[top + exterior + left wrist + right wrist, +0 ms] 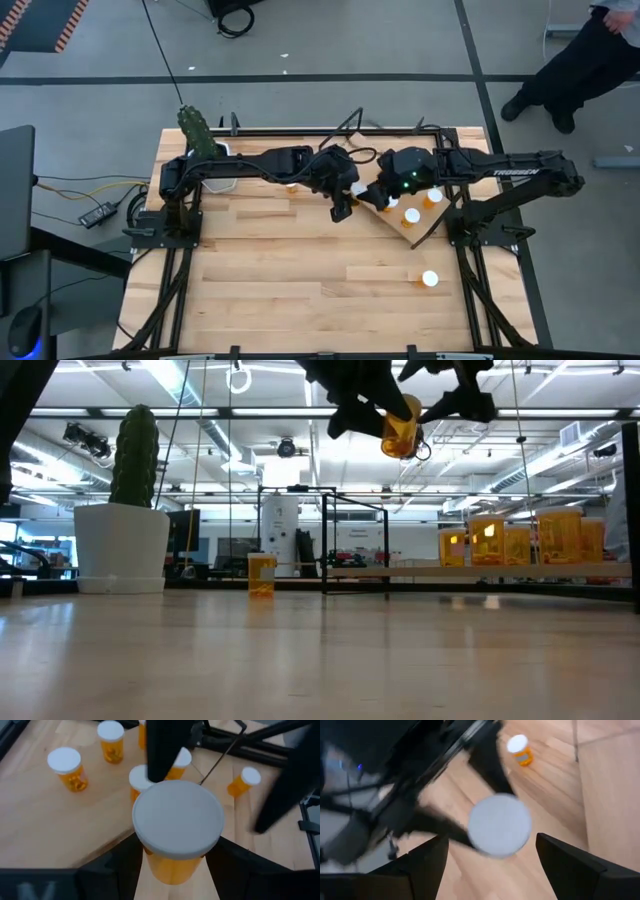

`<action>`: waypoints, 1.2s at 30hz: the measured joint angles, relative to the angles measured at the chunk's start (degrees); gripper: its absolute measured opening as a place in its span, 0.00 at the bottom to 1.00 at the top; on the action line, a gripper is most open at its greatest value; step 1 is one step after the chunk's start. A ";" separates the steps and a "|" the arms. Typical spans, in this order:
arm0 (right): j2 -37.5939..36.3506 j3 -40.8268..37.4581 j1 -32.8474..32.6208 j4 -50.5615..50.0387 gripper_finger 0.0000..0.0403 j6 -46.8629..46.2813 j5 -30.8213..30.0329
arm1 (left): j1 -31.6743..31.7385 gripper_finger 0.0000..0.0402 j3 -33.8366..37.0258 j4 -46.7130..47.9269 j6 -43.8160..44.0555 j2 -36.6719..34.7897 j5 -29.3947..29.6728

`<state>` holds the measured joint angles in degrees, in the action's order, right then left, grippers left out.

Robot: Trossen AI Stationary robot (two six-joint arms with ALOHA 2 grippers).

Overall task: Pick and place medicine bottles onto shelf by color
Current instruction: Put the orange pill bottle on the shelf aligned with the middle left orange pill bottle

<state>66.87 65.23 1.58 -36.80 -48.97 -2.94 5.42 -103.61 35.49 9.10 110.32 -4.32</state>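
My left gripper (343, 205) is shut on one orange medicine bottle (177, 820) with a white cap, high above the table's middle (400, 425). My right gripper (375, 192) faces it from the right, open, a finger on each side of the bottle's cap (500, 825); I cannot tell whether they touch it. The shelf (398, 227), a tilted wooden board on a wire frame, stands just right of both grippers. Several bottles (411, 216) stand on it. One bottle (430, 279) stands on the tabletop nearer the front. Another (261, 575) stands on the table under the left arm. My left gripper pinches the bottle's orange body (172, 865) just under the cap, one finger on each side. The fingers come from the table's left, slanting downward. The bottle is lifted clear of the table and shelf, cap uppermost.
A potted cactus (205, 140) stands at the table's far left corner. A black frame (300, 130) runs along the table's far edge. The near half of the tabletop (300, 290) holds only one standing bottle. A person (590, 60) stands beyond the far right corner.
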 joint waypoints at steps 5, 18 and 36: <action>0.02 0.00 -1.89 -0.04 0.76 7.83 -2.47 | 0.22 0.51 0.00 1.34 -1.22 0.02 -0.08; 0.00 0.00 -4.47 0.25 0.76 15.34 -13.91 | 0.19 0.52 -0.03 1.03 -1.32 0.02 0.00; 0.73 0.04 -4.49 1.85 0.76 17.65 -11.49 | 0.08 0.52 -0.11 -2.91 -1.85 -0.94 -3.43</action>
<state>67.60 65.28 -2.92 -34.95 -31.32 -14.43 5.50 -103.72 32.57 7.25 109.38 -7.75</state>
